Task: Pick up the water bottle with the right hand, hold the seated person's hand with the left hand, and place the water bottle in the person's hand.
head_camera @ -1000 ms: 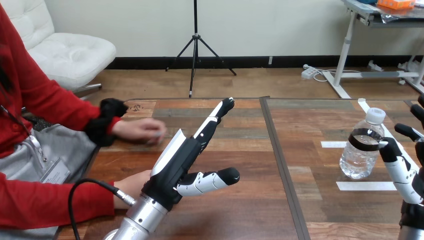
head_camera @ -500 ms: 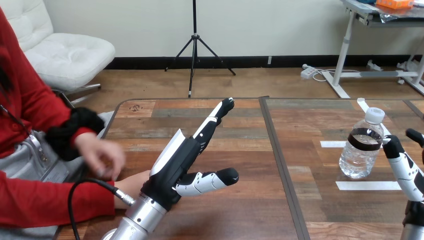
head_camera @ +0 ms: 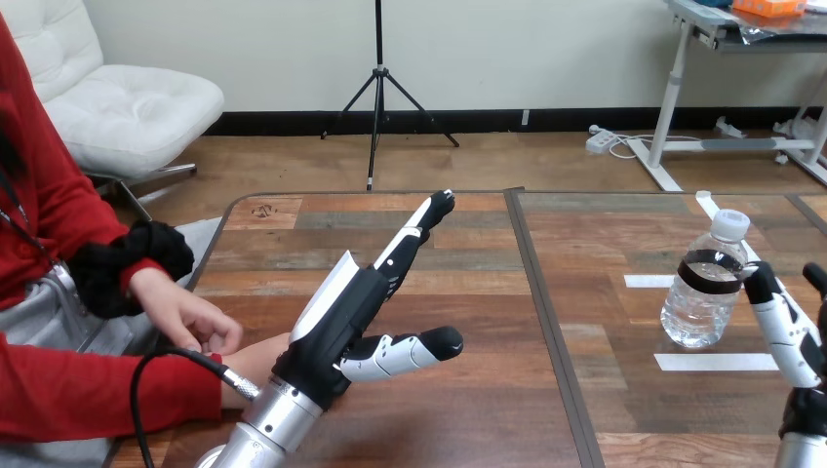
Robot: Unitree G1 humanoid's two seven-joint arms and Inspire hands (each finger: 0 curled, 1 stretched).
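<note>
Fingers (head_camera: 417, 226) of the left hand (head_camera: 336, 327) are straight and apart above the desk (head_camera: 488, 409); the right hand (head_camera: 786, 336), fingers apart too, stands just beside the water bottle (head_camera: 704, 292).

The person's upper hand (head_camera: 185, 317) has drawn back from over the table (head_camera: 468, 292) to its left edge, while the right hand (head_camera: 785, 327) has seemingly shifted slightly away from the water bottle (head_camera: 704, 283).

Head camera looks forward, down across table (head_camera: 468, 409).
</note>
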